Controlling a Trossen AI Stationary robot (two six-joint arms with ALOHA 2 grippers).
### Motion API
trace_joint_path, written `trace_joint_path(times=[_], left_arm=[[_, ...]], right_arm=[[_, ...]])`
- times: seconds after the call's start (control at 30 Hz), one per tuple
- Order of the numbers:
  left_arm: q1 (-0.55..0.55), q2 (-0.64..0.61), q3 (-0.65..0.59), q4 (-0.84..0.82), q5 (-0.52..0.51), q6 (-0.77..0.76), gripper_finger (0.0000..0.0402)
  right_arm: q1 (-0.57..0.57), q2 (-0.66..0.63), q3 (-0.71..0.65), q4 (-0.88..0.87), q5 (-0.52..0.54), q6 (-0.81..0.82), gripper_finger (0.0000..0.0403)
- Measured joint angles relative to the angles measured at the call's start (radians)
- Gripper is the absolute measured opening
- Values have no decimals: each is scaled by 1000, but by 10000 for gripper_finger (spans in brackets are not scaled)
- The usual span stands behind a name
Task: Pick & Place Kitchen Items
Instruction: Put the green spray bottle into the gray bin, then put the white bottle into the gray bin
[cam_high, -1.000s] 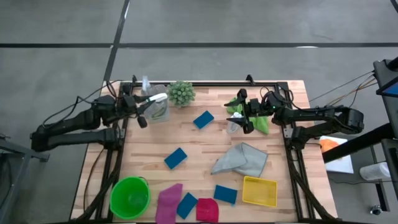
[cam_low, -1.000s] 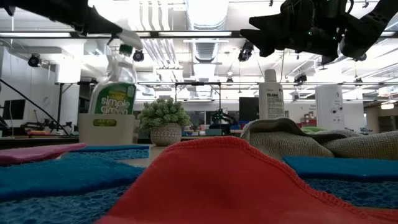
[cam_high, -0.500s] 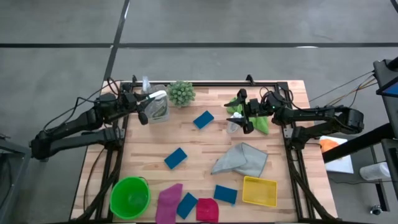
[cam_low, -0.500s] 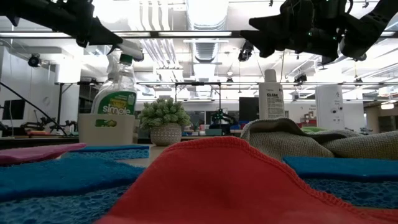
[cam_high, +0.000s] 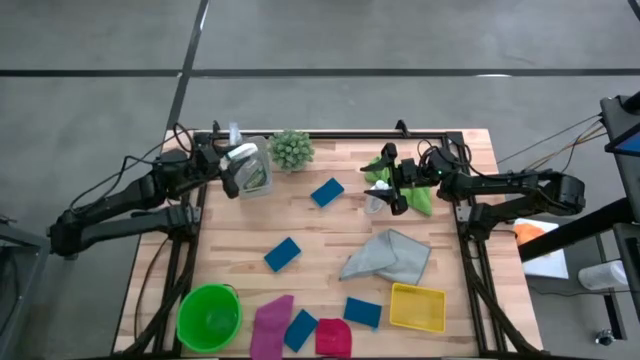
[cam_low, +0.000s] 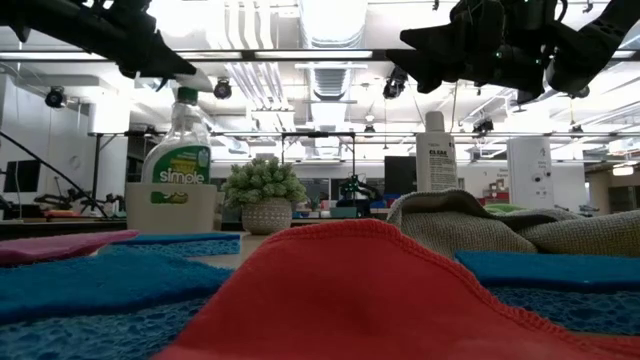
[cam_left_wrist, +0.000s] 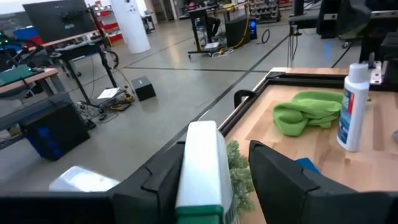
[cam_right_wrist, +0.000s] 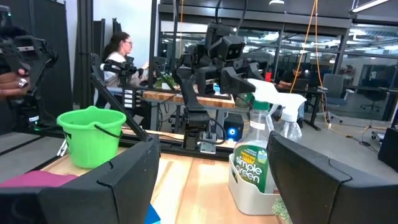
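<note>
The left gripper (cam_high: 228, 170) at ten o'clock has fingers apart around the spray bottle (cam_high: 250, 172), standing in its holder; lift straight clear. The right gripper (cam_high: 392, 180) hovers spread above a small bottle (cam_high: 374, 201).

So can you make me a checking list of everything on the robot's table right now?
Surface: wooden table, upright things and flat things spread over it.
Job's things: spray bottle in a holder, blue sponges, grey cloth, green cloth, pink cloth, red cloth, small capped bottle.
Clutter: spiky plant, green bucket, yellow tray.
Grippers: left gripper at the spray bottle's head, fingers either side; right gripper open above the small bottle.
Cables: wires along both arms.
Surroundings: a person at a desk beyond the table.
</note>
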Motion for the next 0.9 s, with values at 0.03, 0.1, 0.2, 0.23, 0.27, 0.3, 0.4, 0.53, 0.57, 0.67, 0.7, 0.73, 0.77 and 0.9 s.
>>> trace_joint_path(times=[0.03,0.1,0.2,0.23,0.27,0.3,0.4,0.53,0.57,0.67,0.7,0.73,0.77,0.9], left_arm=[[0,0,4,0,0,-1,179],[0,0,17,0,0,-4,180],[0,0,45,2,0,-4,181],[0,0,54,3,1,-2,181],[0,0,64,4,1,3,182],[0,-1,71,4,0,12,182],[0,0,93,4,1,22,182],[0,0,116,5,1,30,182],[-1,0,120,6,5,35,182],[-1,0,127,18,44,46,182],[-1,0,127,29,65,47,182],[-1,0,127,43,90,47,182],[-1,0,127,55,116,46,183],[-1,1,127,72,237,18,183]], right_arm=[[0,0,0,0,0,0,290],[0,0,0,0,0,0,290],[0,0,0,-1,0,0,290],[0,0,0,-2,0,0,290],[0,0,0,-3,0,0,290],[0,0,0,-5,0,0,290],[0,0,0,-17,0,-4,290],[0,0,0,-48,0,-12,290],[0,0,0,-56,0,-14,290],[0,0,0,-86,0,-22,290],[0,0,0,-94,0,-23,290],[0,0,0,-98,0,-23,290],[0,0,0,-100,0,-23,290],[0,0,0,-100,0,-21,290]])
